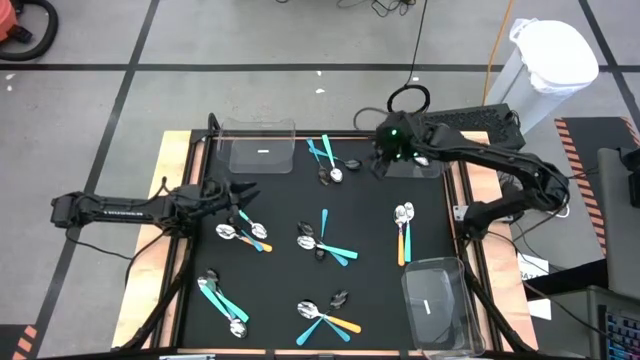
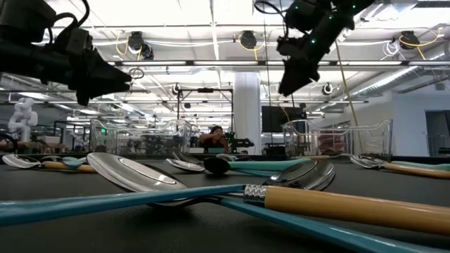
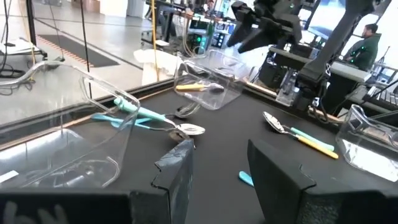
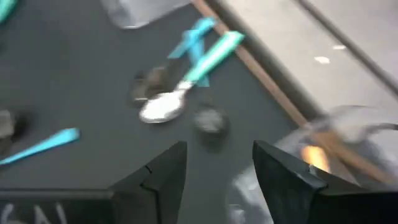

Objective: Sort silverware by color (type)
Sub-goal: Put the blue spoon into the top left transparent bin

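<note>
A: Item one, right claw [image 1: 383, 160]. Condition?

B: Raised above the surface [image 1: 290, 290], fingers parted, nothing between them. It stood over the edge of a clear bin [image 1: 415, 160] at the far right corner. An orange-handled utensil [image 3: 193, 88] lay inside that bin, directly beneath and just beyond the claw.

A: Step, by your reading?

B: A drop-off, apparently complete: orange piece in the bin, claw empty above it.

A: Nearest stock outward from that claw?

B: A teal-handled cluster [image 1: 328, 160], just beside it toward the surface's centre. Farther toward the near edge, an orange-handled spoon and a teal-handled one lay side by side. Beyond those, mixed groups: a centre cluster [image 1: 322, 243] and a near-edge cluster [image 1: 325, 318] containing one orange handle.

A: Item two, left claw [image 1: 240, 197]?

B: Held above the surface, fingers parted and empty. A mixed cluster [image 1: 245, 235] lay just past it; another teal group [image 1: 222, 305] sat farther toward the near edge. A second clear bin [image 1: 260, 145] stood near it, at the far edge; a third [image 1: 438, 305] was well apart, at the near right.

A: Next move requires?

B: Likely a descent onto a single handle. Overlapping pieces call for care to lift only one.
</note>
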